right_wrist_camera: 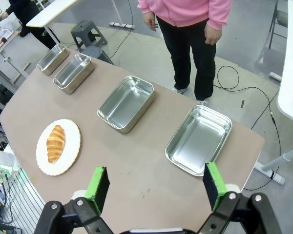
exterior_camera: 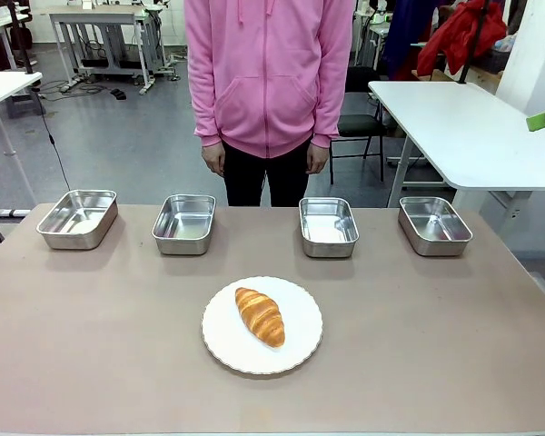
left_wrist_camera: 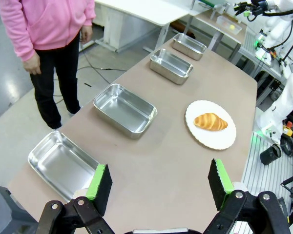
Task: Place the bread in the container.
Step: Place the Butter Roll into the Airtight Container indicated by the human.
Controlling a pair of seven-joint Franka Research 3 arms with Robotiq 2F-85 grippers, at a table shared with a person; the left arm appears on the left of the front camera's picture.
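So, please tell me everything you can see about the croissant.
The croissant is golden-brown, with a ridged, glossy crust and tapered ends, and looks whole. It lies flat and diagonal near the middle of a round white plate on the brown table. Only the plate touches it.

White plate [exterior_camera: 302,338] on the brown table [exterior_camera: 91,345], person in pink hoodie [exterior_camera: 268,73] beyond
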